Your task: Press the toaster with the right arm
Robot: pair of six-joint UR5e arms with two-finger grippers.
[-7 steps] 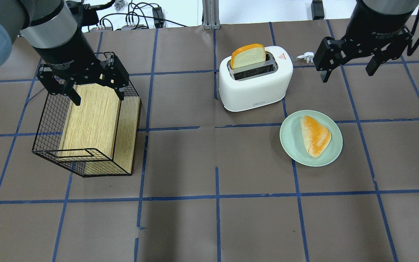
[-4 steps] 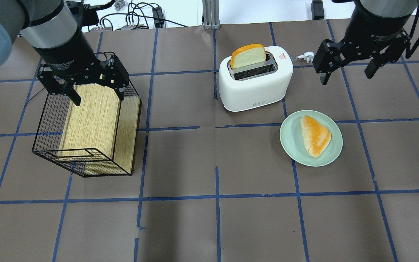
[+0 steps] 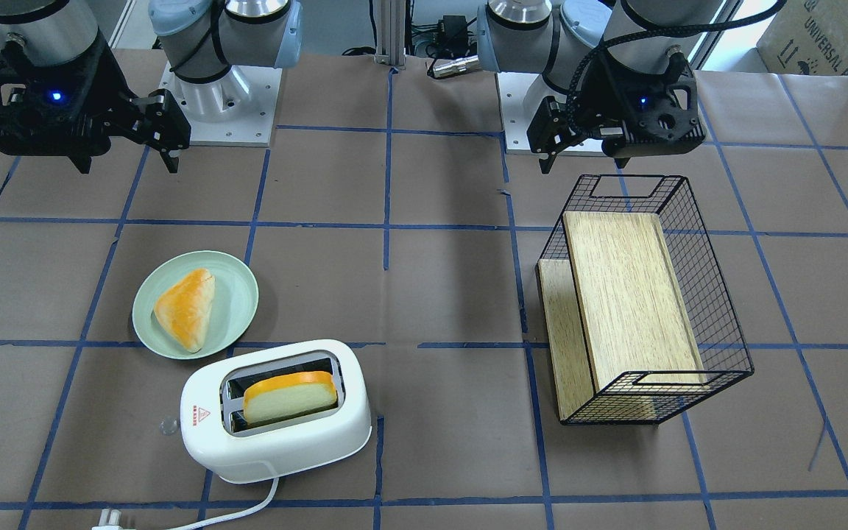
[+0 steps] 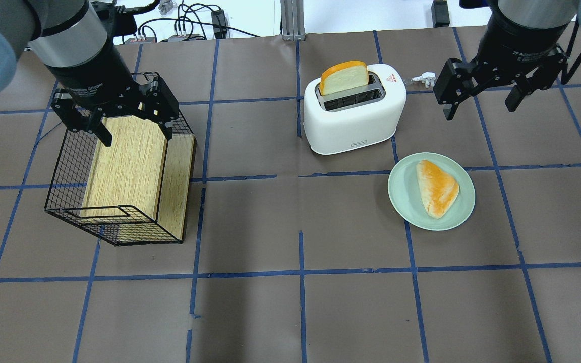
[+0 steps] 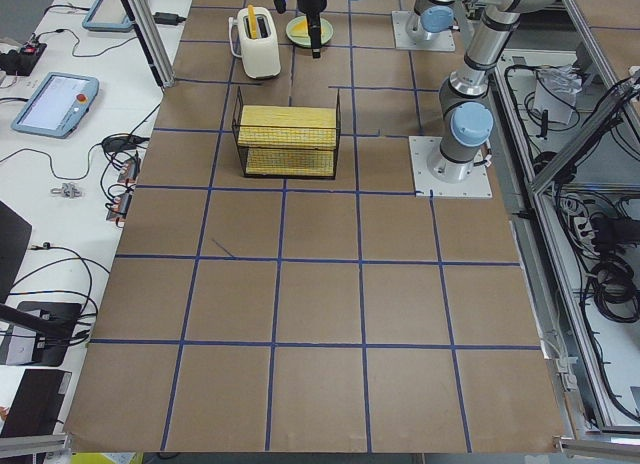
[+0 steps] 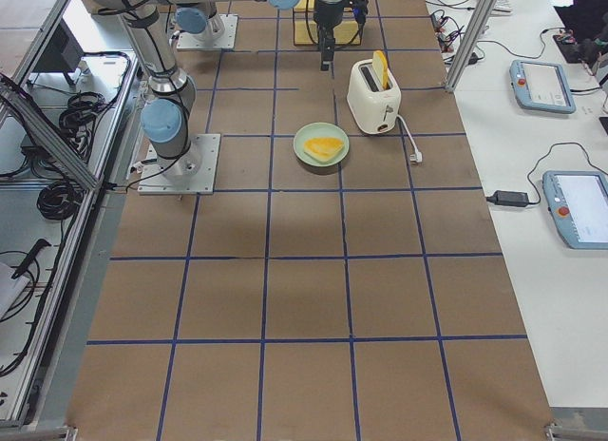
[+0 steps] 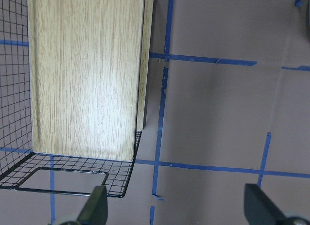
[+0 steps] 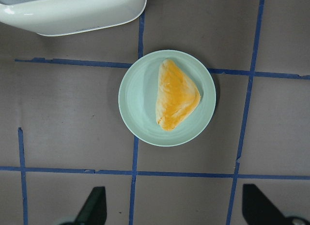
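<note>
The white toaster [image 4: 353,113] stands at the far middle of the table with a bread slice [image 4: 344,77] sticking up from its far slot. It also shows in the front view [image 3: 277,430] and at the top edge of the right wrist view [image 8: 72,11]. My right gripper [image 4: 479,110] is open and empty. It hangs above the table to the right of the toaster, apart from it, and shows in the front view [image 3: 129,163]. My left gripper [image 4: 137,137] is open and empty above the wire basket [image 4: 68,166].
A pale green plate [image 4: 401,201] with a triangular pastry [image 4: 437,187] lies in front of and right of the toaster, under my right gripper's camera. The toaster's white plug [image 4: 424,77] lies on the table between the toaster and my right gripper. The wire basket holds wooden boards [image 4: 129,161].
My right wrist has barely moved, with the gripper still open. The left arm, toaster and plate have not moved.
</note>
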